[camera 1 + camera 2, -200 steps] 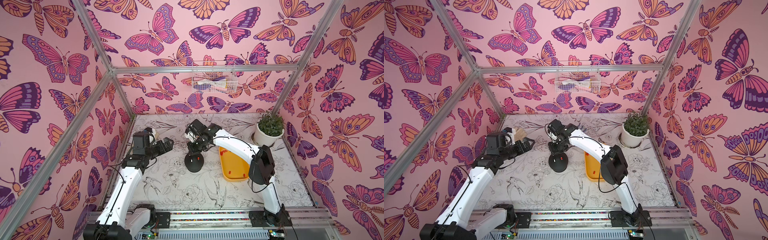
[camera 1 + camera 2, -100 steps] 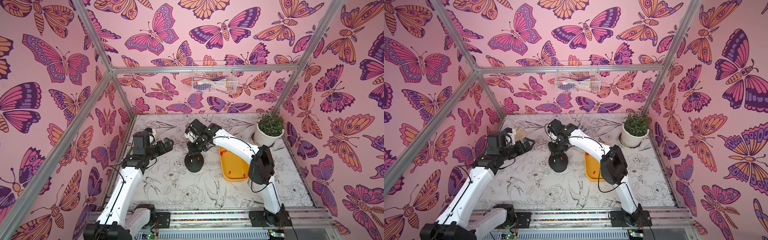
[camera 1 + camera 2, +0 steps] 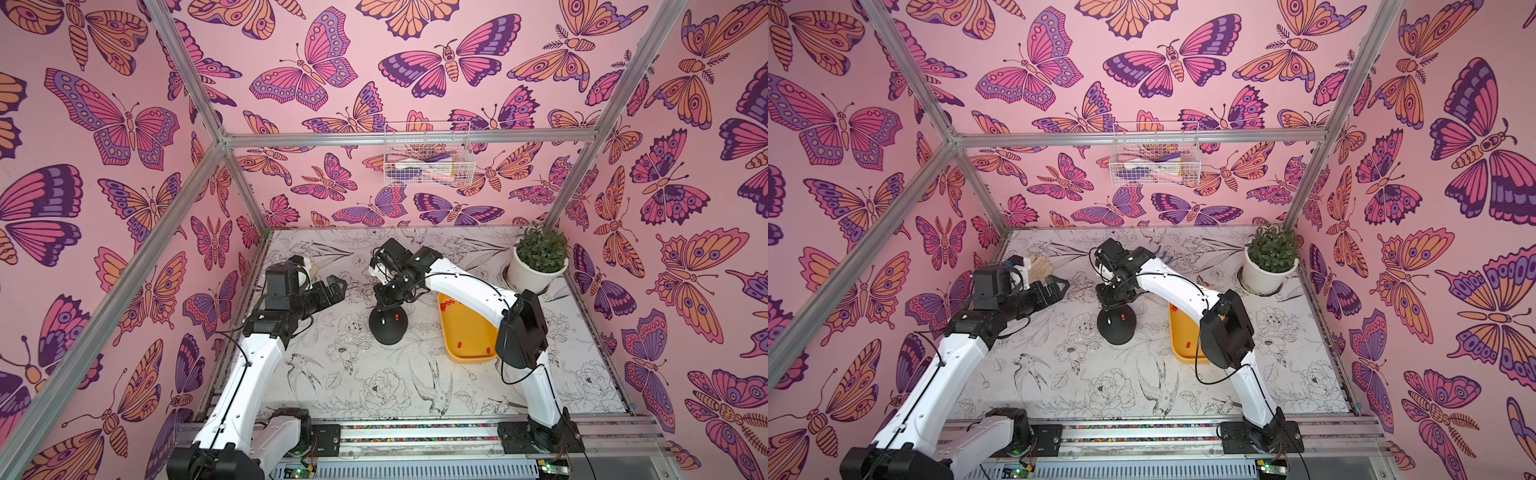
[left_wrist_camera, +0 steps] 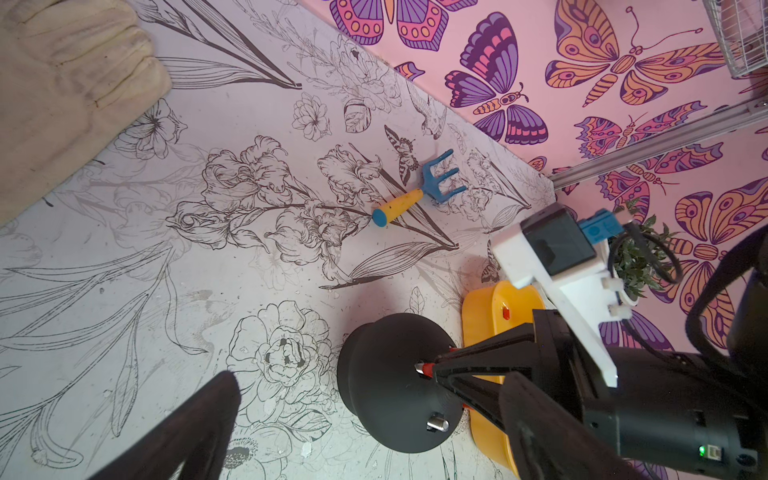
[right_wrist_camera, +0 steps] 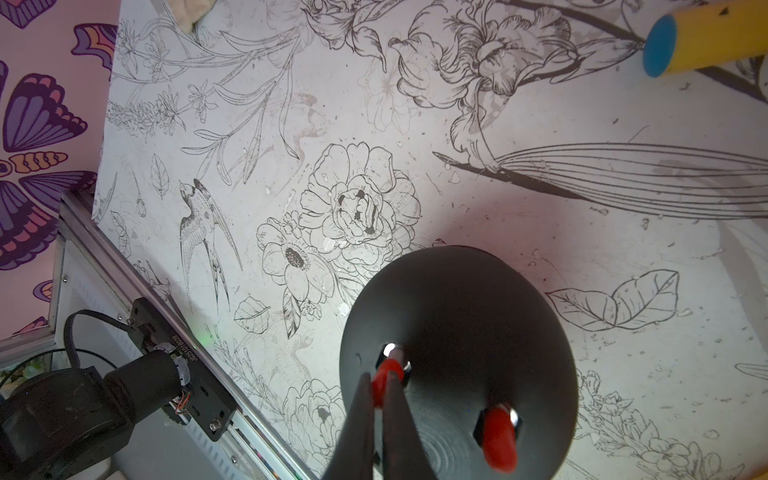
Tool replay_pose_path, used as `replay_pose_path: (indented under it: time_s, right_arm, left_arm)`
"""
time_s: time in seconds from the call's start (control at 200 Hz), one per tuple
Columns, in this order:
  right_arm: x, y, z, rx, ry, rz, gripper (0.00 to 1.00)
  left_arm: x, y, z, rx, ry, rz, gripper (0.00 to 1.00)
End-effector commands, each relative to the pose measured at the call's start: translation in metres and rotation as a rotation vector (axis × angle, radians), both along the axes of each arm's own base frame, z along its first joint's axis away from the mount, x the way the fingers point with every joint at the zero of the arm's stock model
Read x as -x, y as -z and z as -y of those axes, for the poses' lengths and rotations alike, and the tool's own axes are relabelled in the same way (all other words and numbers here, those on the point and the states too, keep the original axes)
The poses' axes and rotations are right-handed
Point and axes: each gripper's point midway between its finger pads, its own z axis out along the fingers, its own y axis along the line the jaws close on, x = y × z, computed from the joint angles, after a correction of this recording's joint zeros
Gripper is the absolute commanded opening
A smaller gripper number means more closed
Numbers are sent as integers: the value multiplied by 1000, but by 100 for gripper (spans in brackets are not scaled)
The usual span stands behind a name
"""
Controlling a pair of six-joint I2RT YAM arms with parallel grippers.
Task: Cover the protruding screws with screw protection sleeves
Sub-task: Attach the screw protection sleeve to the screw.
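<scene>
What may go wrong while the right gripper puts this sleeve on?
The red sleeve in the right gripper is only at the tip of its screw; it may buckle or slip aside when pushed. The black dome stands free, the left gripper open and away from it, so a push may slide or tip it.

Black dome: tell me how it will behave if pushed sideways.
Likely rigid: the black dome shows a hard-looking, finely ringed surface. Probably slides rather than rolls, standing base-down. Nothing visibly anchors it to the table, so it may shift.
</scene>
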Motion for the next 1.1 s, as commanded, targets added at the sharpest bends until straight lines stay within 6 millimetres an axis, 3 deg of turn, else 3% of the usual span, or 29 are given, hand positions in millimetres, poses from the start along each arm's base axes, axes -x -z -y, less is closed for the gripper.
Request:
replay_pose_path:
  time_s: [0.0, 1.097]
  right_arm:
    - [5, 11, -2, 24, -26, -24, 9]
    - [4, 5, -4, 9, -27, -13, 24]
  left_arm:
    - [-1, 4, 0, 11, 5, 1, 100]
    - [-1, 3, 0, 14, 6, 4, 100]
